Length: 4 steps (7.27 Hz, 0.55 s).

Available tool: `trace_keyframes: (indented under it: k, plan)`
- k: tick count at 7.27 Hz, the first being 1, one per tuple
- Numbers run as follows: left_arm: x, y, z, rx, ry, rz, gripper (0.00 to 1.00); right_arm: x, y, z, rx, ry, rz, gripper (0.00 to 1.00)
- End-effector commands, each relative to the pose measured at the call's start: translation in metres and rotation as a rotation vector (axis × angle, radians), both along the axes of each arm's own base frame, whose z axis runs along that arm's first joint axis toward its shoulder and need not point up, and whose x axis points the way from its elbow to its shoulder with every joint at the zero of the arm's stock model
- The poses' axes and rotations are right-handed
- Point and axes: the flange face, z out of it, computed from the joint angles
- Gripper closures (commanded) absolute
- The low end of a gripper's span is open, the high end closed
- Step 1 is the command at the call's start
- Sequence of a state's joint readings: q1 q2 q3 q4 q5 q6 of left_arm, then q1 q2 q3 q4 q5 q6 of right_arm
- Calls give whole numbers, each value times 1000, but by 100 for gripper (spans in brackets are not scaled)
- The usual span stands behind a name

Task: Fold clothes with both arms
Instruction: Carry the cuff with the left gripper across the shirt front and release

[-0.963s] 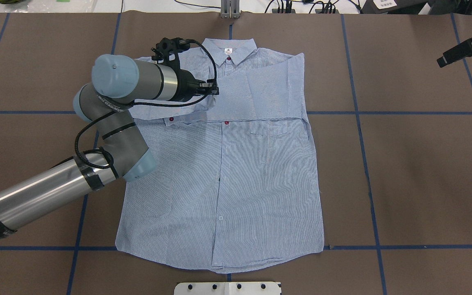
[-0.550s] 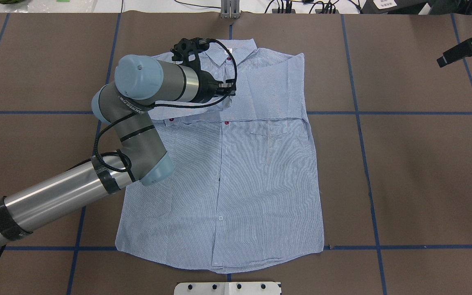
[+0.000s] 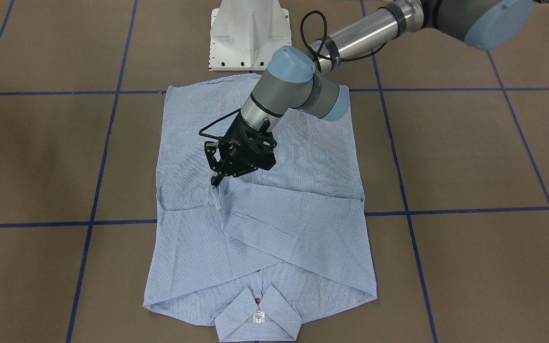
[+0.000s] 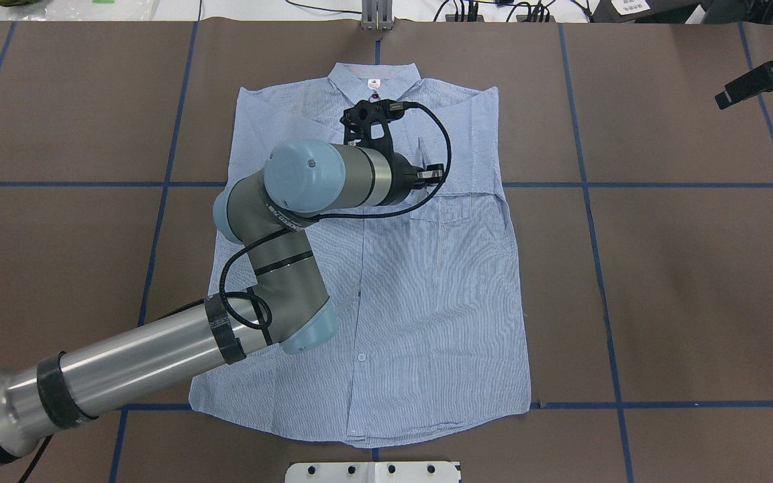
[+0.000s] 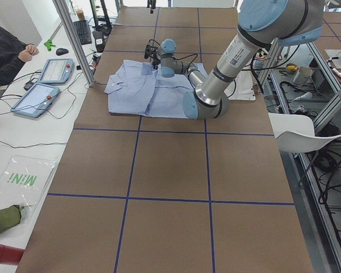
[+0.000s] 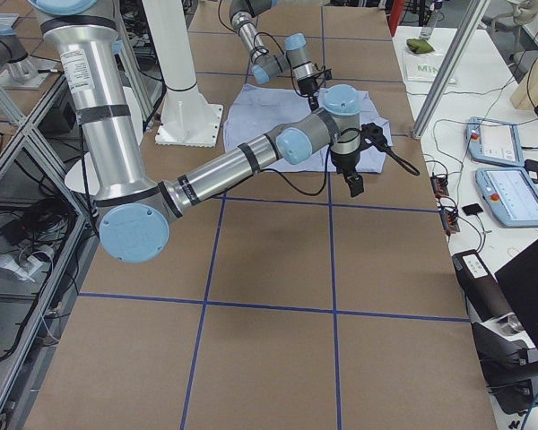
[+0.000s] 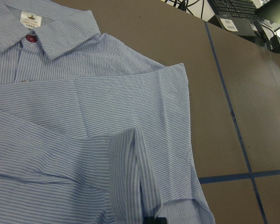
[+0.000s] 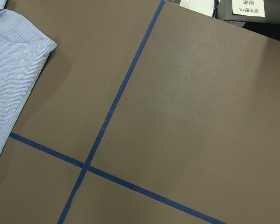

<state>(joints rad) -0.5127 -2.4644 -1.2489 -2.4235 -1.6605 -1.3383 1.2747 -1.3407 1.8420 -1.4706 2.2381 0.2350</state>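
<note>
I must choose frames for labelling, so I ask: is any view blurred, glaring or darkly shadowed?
Front-facing view: even light, sharp stripes on the shirt, only a faint shadow beside the left pincer. Overhead view: sharp, with bright glare along the left arm's silver tube. Right wrist view: a pale sheen on the table, no blur.

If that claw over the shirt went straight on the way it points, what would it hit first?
The left gripper points down, so the shirt right under it, likely the folded sleeve first.
</note>
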Motion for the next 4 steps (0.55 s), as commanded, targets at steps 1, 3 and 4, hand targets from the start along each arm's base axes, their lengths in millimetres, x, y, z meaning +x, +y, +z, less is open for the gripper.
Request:
trace_keyframes:
  k: [1,3,4]
  plan:
    - [14,15,-3,-3,-7,6,100,-1,0,0,-1,0,-1,0]
    - [18,21,3,0,-13,15,0,-1,0,0,-2,-1,0,0]
    - [15,22,0,7,-11,15,0,-2,0,-2,-13,-7,12,0]
